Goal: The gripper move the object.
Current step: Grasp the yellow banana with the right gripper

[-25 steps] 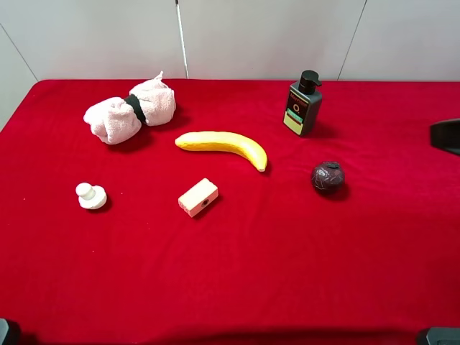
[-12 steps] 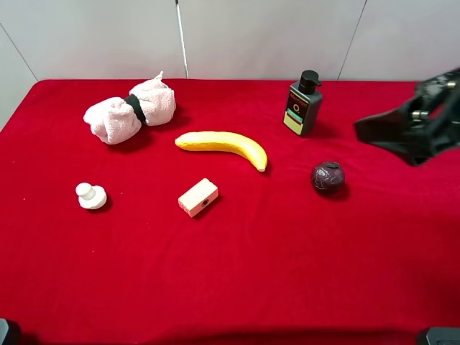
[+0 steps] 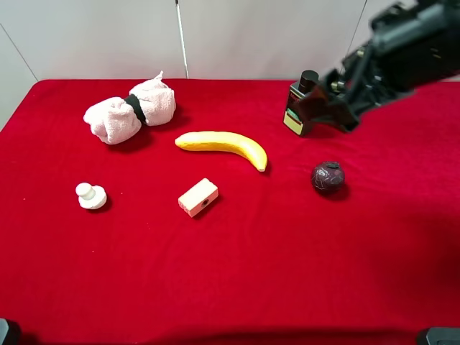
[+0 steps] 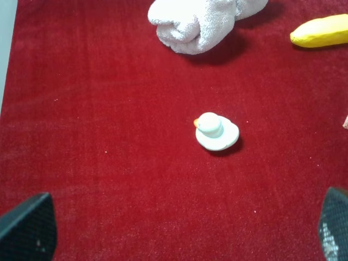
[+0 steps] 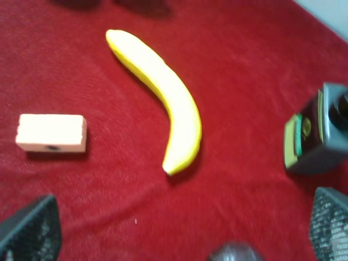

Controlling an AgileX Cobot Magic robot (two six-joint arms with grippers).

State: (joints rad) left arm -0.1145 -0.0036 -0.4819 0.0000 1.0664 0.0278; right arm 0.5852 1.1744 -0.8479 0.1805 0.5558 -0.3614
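The long yellow banana (image 3: pixel 223 146) lies on the red cloth near the middle, towards the back; it also shows in the right wrist view (image 5: pixel 163 92), and its tip shows in the left wrist view (image 4: pixel 321 31). My right gripper (image 3: pixel 320 106) hangs blurred above the back right, over the pump bottle and right of the banana. In the right wrist view it (image 5: pixel 179 228) is open and empty, with the fingers (image 5: pixel 30 228) wide apart. My left gripper (image 4: pixel 179 234) is open and empty above the left part of the cloth, near the small duck.
A dark pump bottle (image 3: pixel 300 108) stands at the back, partly behind the right gripper. A dark round ball (image 3: pixel 328 177) lies right of the banana, a cream block (image 3: pixel 198 197) in front of it. A white duck (image 3: pixel 91 195) and a rolled pink towel (image 3: pixel 129 111) lie left.
My right arm has swung in from the right edge, up and leftwards, and now hangs over the pump bottle. The banana and the other things have not moved.
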